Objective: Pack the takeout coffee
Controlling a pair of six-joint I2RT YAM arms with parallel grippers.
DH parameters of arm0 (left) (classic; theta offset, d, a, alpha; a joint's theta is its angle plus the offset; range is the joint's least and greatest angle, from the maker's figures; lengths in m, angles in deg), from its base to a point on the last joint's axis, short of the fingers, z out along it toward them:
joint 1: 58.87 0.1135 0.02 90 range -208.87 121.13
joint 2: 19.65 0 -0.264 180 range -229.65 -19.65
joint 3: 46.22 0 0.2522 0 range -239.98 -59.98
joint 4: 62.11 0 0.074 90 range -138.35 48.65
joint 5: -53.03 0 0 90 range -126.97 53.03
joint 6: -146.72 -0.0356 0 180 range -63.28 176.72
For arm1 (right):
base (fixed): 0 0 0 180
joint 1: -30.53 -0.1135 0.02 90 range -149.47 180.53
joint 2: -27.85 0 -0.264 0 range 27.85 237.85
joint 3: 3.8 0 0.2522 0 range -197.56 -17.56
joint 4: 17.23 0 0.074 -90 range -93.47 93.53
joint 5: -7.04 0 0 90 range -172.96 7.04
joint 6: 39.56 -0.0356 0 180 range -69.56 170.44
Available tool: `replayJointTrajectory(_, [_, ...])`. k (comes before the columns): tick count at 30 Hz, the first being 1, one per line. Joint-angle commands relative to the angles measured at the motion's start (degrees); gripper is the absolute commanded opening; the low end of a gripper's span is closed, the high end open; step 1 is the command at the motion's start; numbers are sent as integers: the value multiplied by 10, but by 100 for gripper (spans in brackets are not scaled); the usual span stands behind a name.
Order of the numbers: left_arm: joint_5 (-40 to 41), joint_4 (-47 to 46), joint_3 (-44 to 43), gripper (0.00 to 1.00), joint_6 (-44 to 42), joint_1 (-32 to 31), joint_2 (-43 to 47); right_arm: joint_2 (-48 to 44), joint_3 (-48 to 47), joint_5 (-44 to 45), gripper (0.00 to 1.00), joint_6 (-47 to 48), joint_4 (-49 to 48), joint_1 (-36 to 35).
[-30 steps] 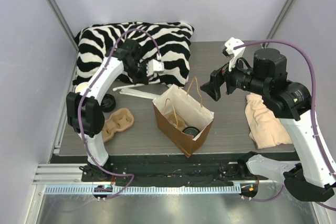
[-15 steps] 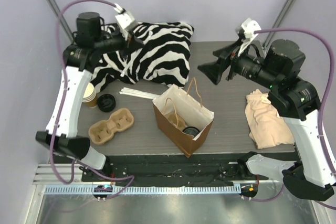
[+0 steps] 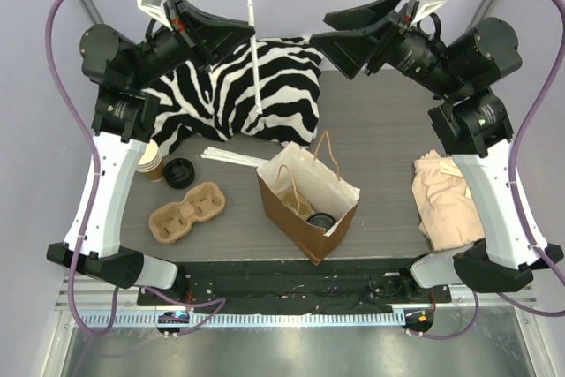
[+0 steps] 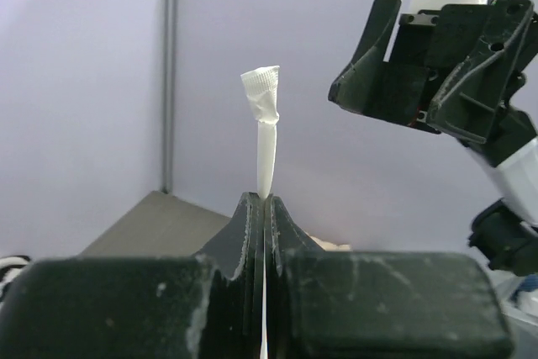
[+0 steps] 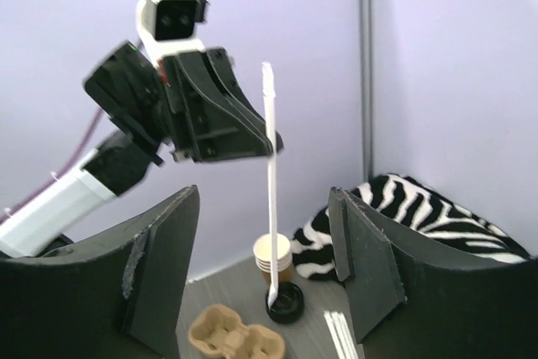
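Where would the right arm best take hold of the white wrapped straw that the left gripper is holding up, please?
Probably on the long free stretch of the straw below the left gripper, coming in level from the right gripper's own side: it hangs near upright and thin, so open jaws can close across it.

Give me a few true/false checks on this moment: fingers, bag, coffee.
1. The left gripper has its fingers shut on a wrapped straw. True.
2. The right gripper is clamped on the bag handle. False: its fingers are wide apart, raised above the table, and hold nothing.
3. The takeout coffee sits in the cup carrier. False: its black lid shows inside the paper bag, and the carrier's wells hold nothing.
4. The paper bag stands open at the top. True.
5. A loose black lid lies beside the cup stack. True.
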Motion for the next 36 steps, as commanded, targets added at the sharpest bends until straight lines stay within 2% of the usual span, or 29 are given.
replayJointTrajectory(1, [-12,-103,18,0,117,-22,0,20,-32,-19,69,-53,-68,-23])
replayJointTrajectory(8, [-2,-114,71,0,116,-70,22,39,-46,21,68,8,-34,-92])
replayJointTrajectory(17, [-10,-129,106,0,115,-91,42,21,-11,55,61,23,-40,-105])
replayJointTrajectory(24, [-16,-145,116,0,126,-92,44,-12,14,134,57,59,-34,-105])
replayJointTrajectory(29, [-16,-155,120,0,130,-97,42,-11,37,81,57,29,-50,-106])
replayJointTrajectory(36, [-17,-155,125,0,130,-104,42,5,36,70,57,21,-52,-110])
